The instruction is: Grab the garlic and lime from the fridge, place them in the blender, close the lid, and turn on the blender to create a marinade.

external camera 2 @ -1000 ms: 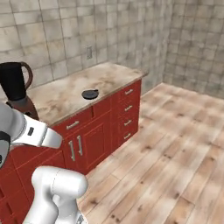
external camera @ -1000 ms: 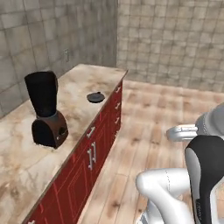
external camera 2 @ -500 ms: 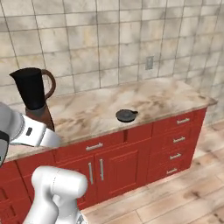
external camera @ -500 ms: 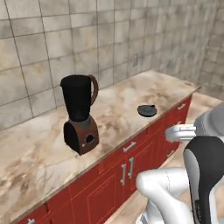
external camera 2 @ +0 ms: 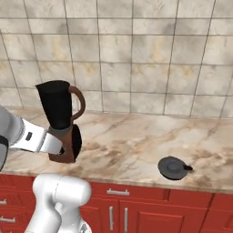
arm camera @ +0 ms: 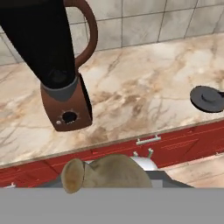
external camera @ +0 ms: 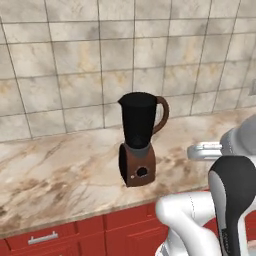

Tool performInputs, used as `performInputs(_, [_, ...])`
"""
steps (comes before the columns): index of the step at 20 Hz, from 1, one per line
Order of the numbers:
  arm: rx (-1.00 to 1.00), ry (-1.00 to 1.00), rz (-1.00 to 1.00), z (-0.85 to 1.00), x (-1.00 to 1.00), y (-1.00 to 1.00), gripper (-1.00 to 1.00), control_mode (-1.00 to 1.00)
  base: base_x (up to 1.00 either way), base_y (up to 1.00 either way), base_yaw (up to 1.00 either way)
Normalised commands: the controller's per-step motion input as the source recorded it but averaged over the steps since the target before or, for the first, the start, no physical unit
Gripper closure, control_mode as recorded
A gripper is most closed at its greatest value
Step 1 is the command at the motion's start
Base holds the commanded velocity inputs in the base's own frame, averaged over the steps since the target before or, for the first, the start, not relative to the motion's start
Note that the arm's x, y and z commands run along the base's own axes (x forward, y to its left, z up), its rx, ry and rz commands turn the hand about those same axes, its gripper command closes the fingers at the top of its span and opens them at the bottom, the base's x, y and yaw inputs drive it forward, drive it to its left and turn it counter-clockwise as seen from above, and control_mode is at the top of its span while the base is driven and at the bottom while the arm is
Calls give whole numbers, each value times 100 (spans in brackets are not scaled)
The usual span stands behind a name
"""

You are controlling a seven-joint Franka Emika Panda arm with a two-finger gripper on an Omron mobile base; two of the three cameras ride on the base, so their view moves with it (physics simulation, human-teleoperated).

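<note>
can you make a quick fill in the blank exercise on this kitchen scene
1. The blender stands on the marble ____.
2. The lid lies on the counter, ____ the jar.
3. The cabinets below are ____.
4. The wall behind is covered in ____.

Missing words: counter; off; red; tiles
</note>
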Motion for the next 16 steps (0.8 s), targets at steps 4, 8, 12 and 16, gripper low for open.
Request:
performInputs(4, [0,0,0,0,0,0,100,100,36,-21,24])
performInputs(8, [0,0,0,0,0,0,100,100,1,-47,3])
performInputs(12, [0,0,0,0,0,0,100,100,-18,-15,8])
performInputs(16, [0,0,0,0,0,0,100,100,-12,-18,11])
